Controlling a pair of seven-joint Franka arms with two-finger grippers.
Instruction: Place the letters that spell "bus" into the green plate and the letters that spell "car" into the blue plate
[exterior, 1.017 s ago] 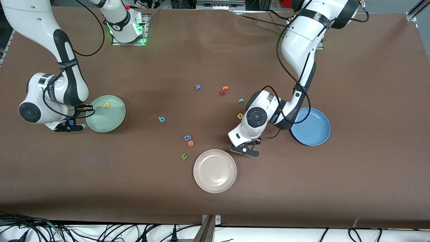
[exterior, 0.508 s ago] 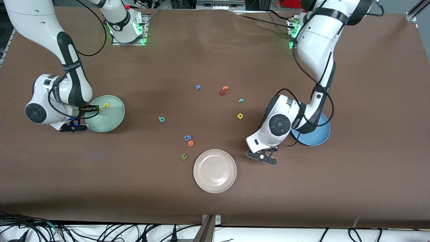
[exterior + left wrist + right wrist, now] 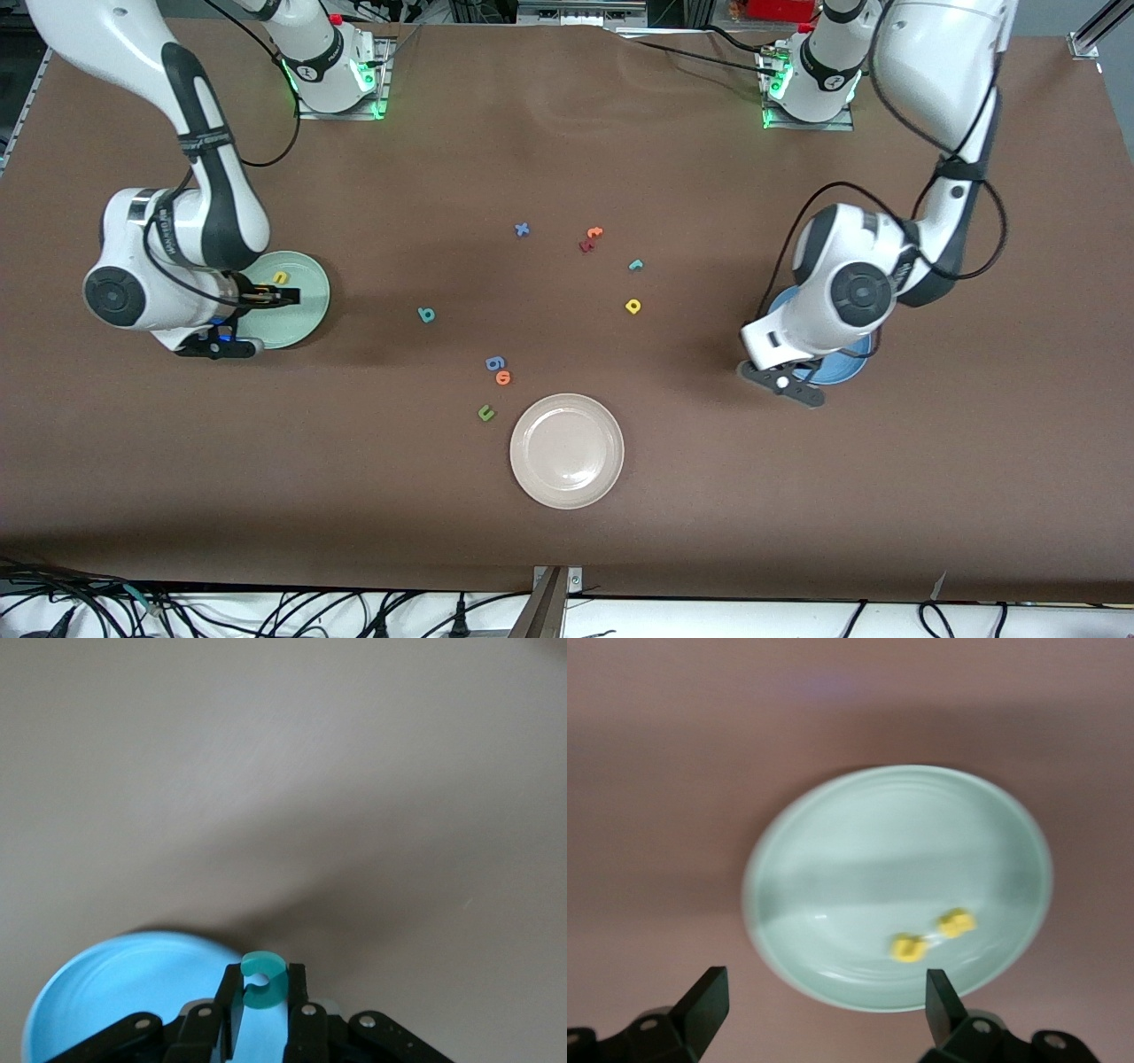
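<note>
Over the pale mint green plate (image 3: 306,301), at the right arm's end of the table, the right gripper (image 3: 824,997) hangs with its fingers spread wide and empty, and two small yellow letters (image 3: 932,935) lie side by side in the plate. On the brown table (image 3: 567,549) between the plates wait a teal b (image 3: 426,314), a yellow a (image 3: 633,306) and a teal r (image 3: 635,264), tiny flat foam pieces that look feather-light, soft and best pinched across their thin edges. Over the rim of the blue plate (image 3: 115,992), the left gripper (image 3: 263,992) pinches a teal c (image 3: 263,979) by its thin edges.
</note>
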